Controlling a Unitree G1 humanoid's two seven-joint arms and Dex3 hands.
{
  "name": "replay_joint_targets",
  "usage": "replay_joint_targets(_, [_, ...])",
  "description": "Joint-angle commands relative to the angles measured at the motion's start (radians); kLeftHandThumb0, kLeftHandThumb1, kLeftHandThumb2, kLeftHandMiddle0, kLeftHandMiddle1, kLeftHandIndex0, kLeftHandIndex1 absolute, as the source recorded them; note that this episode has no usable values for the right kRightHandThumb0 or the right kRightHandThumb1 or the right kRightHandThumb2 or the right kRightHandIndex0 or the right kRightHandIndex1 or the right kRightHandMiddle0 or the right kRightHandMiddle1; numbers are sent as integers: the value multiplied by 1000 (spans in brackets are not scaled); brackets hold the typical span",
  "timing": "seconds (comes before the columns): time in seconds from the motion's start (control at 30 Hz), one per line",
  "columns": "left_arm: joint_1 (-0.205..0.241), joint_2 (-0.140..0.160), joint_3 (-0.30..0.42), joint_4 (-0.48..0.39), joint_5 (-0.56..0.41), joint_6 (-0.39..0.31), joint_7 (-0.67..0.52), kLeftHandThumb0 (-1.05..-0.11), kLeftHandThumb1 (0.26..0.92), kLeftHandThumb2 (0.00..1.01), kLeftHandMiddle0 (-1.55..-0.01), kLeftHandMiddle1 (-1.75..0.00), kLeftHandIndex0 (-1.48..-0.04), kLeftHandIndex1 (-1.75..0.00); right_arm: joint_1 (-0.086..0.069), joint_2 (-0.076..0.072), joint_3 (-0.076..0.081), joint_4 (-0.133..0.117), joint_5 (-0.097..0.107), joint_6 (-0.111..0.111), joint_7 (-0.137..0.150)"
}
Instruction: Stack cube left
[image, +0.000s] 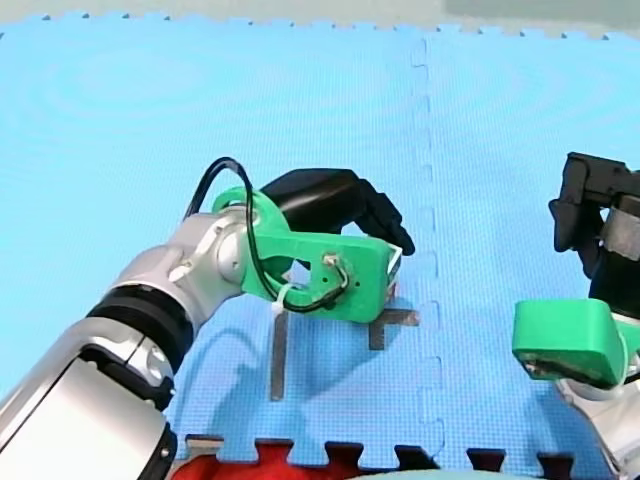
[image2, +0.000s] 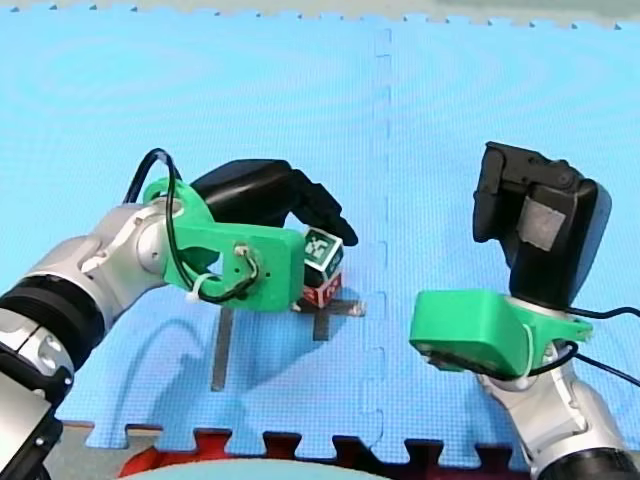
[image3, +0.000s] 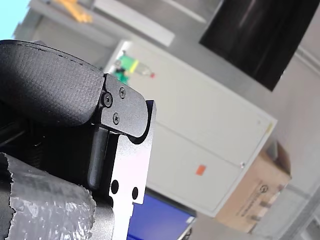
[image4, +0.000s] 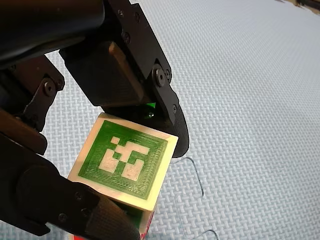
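The main risk is a bad release. The left hand (image2: 285, 200) grips the green-marked cube (image2: 322, 248) directly over the red cube (image2: 322, 290), and it cannot be told whether the two faces already touch. If the fingers (image4: 165, 95) let go while there is a gap, or while the upper cube sits turned against the lower one, as it seems to in the second head view, it may land on an edge and roll off. A finger dragging along a side as it opens could also pull the top cube askew or push the red one across the mat (image2: 200, 80). The second wrist view shows the hold reaching low, with a dark thumb (image4: 65, 210) near the red face, so a careless withdrawal could knock both cubes.

The left arm comes in from the mat's near-left corner, bent at the elbow. Its green wrist mount (image2: 230, 265) faces the head and the hand is angled down and towards the seam (image2: 383, 130). The fingers are closed on the green-marked cube from opposite sides, leaving its patterned top bare. The pair sits on the left panel, just beside the seam and nearer the near edge, by the grey tape marks (image2: 330, 315).

The right hand (image2: 535, 215) is raised above its own green mount (image2: 470, 325), well apart from the cubes, over the right panel near the near-right corner. Nothing shows in it, and whether it is open or closed cannot be told.
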Motion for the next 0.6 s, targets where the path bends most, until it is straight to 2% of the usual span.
replay_joint_targets(0.0, [-8,2,4,9,-5,4,3,-496,795,0,-872,-1692,-1332,-4,2,-3,-4,0,6,-4,3])
replay_joint_targets(0.23, [-18,1,12,21,-8,10,4,-491,792,0,-879,-1686,-1337,-5,7,-1,-9,-9,16,-1,18])
replay_joint_targets(0.57, [-26,5,21,23,-15,11,1,-493,788,0,-888,-1671,-1341,-4,10,1,-12,-15,14,3,21])
